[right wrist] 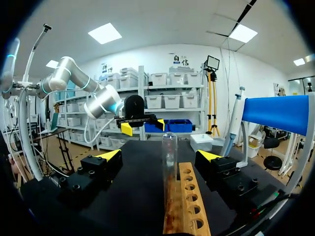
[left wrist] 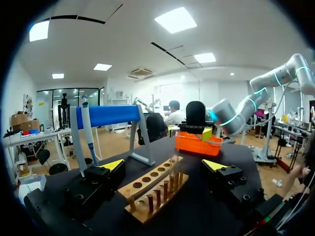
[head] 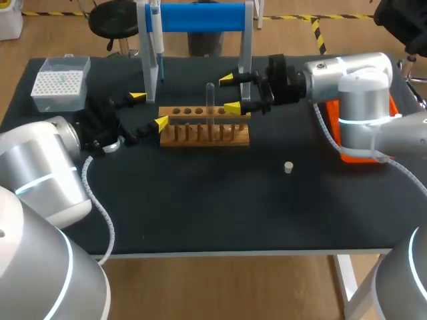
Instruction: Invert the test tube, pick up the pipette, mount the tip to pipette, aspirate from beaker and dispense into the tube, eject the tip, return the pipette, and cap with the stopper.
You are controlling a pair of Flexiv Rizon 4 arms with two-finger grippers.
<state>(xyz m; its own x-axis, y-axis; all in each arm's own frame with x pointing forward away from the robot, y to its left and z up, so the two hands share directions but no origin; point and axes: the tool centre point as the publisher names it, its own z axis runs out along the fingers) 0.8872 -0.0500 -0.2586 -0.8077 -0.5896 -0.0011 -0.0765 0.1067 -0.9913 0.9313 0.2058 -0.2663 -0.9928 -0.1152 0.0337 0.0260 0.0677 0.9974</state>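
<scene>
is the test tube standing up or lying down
Standing up: the test tube rises vertically out of the wooden rack, in both the head and right wrist views.

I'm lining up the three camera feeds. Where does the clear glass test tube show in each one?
Head view: the clear glass test tube stands upright in the wooden rack, mid-table.
Left wrist view: faint, upright in the rack, ahead of the left gripper.
Right wrist view: upright in the rack, just ahead of the right gripper.
Shared landmark: the wooden rack.
</scene>
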